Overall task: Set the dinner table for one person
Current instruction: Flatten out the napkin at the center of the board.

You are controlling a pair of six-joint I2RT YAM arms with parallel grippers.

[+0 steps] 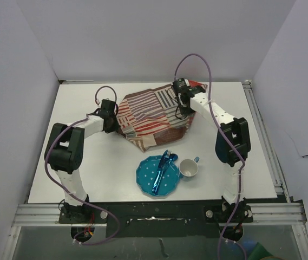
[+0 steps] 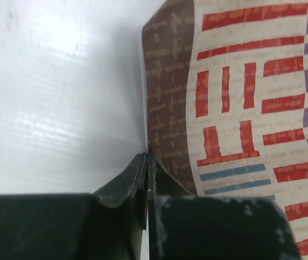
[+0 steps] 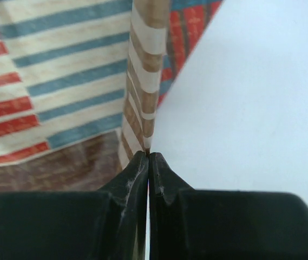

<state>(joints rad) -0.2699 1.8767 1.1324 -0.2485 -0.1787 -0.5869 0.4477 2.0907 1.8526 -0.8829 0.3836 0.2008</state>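
My left gripper point(image 2: 147, 158), right gripper point(image 3: 148, 155) each clamp cloth mat point(image 1: 152, 116) edge. Best: pull apart evenly, low, lay flat on dinner table point(image 1: 89, 179).

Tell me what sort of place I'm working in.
Probably a lab test cell: plain white walls box in the rail-edged table, with two robot arms bolted at its near edge.

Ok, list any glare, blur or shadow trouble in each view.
Top external: even light, sharp, only faint shadows. Left wrist: glare streaks on the dinner table, cloth mat slightly soft. Right wrist: table washed out pale blue, cloth stripes blurred.
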